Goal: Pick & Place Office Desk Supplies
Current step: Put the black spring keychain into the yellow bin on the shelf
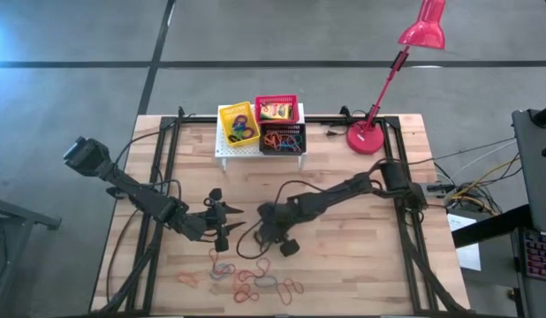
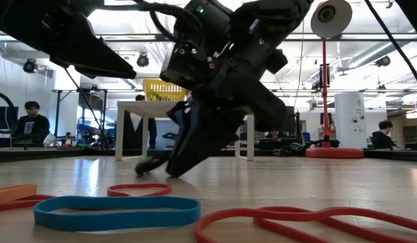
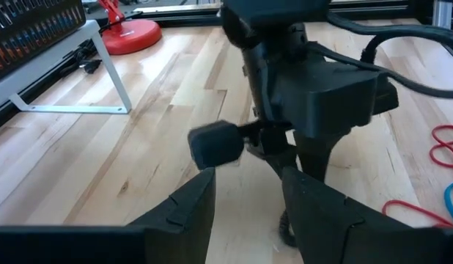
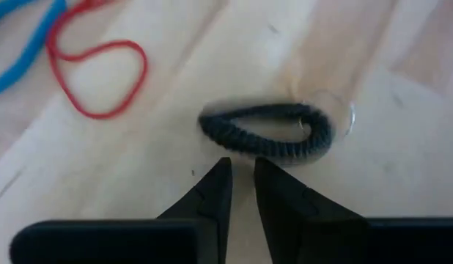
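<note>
A black elastic loop [image 4: 267,132] lies flat on the wooden table, just beyond the tips of my right gripper [image 4: 242,167]. That gripper slants down at the table's middle [image 1: 261,235], its fingers a narrow gap apart with nothing between them. Several red, orange and blue loops [image 1: 246,278] lie scattered toward the near edge; a blue loop [image 2: 117,210] and a red one [image 2: 137,190] show close up in the low view. My left gripper [image 3: 245,213] hovers open left of the right one [image 1: 222,219], holding nothing. My right gripper's fingertips [image 4: 225,170] stand right at the black loop's near strand [image 4: 241,147], coming slanting down from above. I cannot tell whether they touch it. The loop lies flat on the table.
A white stand [image 1: 224,152] at the far edge carries a yellow basket [image 1: 238,124], a red basket [image 1: 276,109] and a black basket [image 1: 282,139] with supplies inside. A red desk lamp's base [image 1: 366,138] stands to their right. Bare wood lies between stand and grippers.
</note>
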`<state>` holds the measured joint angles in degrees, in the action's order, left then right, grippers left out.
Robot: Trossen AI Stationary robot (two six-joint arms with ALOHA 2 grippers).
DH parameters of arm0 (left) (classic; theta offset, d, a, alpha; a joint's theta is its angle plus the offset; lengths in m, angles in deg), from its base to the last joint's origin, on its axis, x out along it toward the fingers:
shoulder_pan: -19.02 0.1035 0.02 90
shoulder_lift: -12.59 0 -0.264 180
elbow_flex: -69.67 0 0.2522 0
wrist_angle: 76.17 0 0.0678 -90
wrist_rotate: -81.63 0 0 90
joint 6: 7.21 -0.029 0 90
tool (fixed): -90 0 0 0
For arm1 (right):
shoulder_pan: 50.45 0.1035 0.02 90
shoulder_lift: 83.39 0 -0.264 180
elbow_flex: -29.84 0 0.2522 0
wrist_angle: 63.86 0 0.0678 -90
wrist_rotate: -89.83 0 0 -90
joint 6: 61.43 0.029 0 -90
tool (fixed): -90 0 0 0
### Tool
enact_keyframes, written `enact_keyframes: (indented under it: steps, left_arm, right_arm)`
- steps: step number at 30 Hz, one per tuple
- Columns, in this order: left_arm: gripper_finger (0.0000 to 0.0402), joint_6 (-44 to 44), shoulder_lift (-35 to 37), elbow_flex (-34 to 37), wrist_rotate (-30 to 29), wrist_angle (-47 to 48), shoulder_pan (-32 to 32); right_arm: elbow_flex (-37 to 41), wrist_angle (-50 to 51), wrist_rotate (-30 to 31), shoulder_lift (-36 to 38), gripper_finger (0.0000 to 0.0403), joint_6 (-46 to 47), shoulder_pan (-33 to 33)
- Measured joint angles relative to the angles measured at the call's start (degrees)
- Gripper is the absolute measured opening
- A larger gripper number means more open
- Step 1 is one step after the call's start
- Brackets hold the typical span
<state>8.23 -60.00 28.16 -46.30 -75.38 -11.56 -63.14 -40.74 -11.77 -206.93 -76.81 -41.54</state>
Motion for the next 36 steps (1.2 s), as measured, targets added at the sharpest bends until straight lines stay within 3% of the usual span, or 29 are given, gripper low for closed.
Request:
enact_keyframes:
  steps: [5, 12, 19, 24, 28, 31, 36]
  left_arm:
    - [0.0163, 0.02, 0.01, 0.02, 0.00, 0.06, 0.00]
    - [0.0163, 0.02, -0.01, 0.04, 0.00, -0.05, 0.00]
    - [0.0163, 0.04, 0.00, 0.07, 0.00, -0.07, 0.05]
    - [0.0163, 0.66, -0.01, 0.07, 0.00, -0.04, 0.42]
    - [0.0163, 1.81, 0.00, 0.07, -0.02, 0.21, 1.00]
    - [0.0163, 3.02, -0.01, 0.09, -0.02, 0.58, 1.60]
    - [0.0163, 4.53, -0.01, 0.13, -0.15, 1.28, 2.35]
  right_arm:
    - [0.07, 7.31, 7.22, 2.61, 0.0028, 3.38, -0.13]
    - [0.20, 8.27, 7.17, 4.35, 0.0015, 5.98, -0.01]
    - [0.79, 1.19, 2.77, 3.62, 0.0056, 4.30, -0.05]
    - [0.80, -4.25, 1.57, 2.02, 0.0103, -1.19, -0.07]
    - [0.85, -7.20, -2.83, -0.51, 0.0130, -4.87, -0.57]
    - [0.81, -7.45, -6.54, -0.98, 0.0143, -5.21, -1.63]
    - [0.74, -5.44, -6.52, -1.07, 0.0137, -7.59, -2.68]
